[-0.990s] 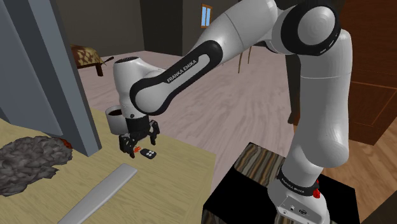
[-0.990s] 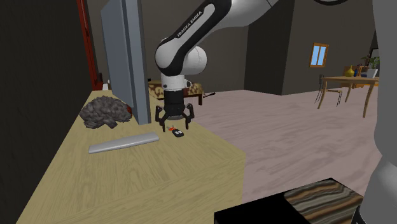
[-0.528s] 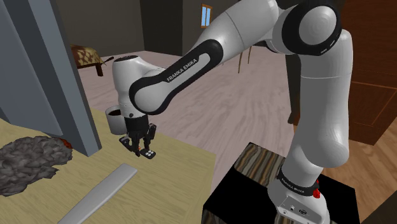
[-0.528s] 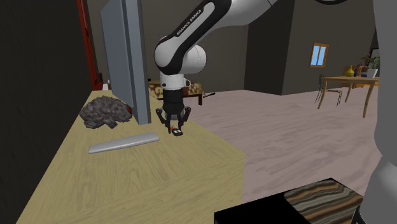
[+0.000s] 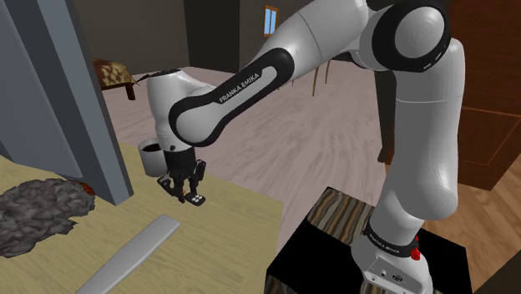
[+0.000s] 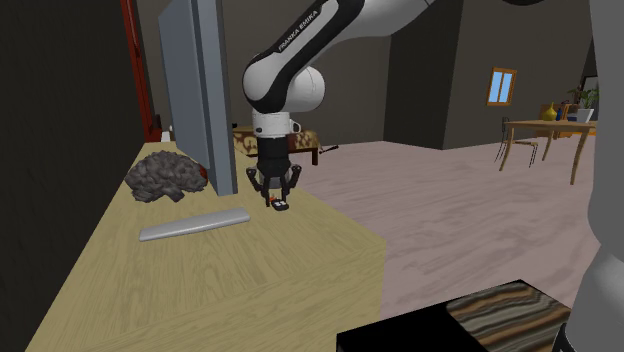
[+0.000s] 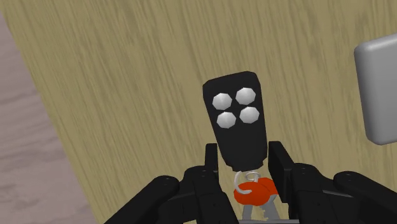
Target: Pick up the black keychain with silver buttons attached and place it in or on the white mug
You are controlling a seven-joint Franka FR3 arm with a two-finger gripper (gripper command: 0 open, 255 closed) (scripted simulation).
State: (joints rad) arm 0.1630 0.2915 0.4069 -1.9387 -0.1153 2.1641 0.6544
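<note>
Currently the fingers (image 7: 278, 160) are closed narrowly on the black keychain (image 7: 234, 118), clasping its lower end just above a red tag (image 7: 254, 191), silver buttons showing. It is low over the wooden counter (image 5: 225, 225) by the far edge, with the white mug (image 5: 153, 155) near, at the shoulder view's left.

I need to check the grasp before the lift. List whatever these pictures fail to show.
- Shoulder view: the white mug is partly covered by the gripper.
- Wrist view: the ring and red tag of the black keychain sit partly behind the fingers.
- Second exterior view: the black keychain is too small to tell whether it touches the table.
</note>
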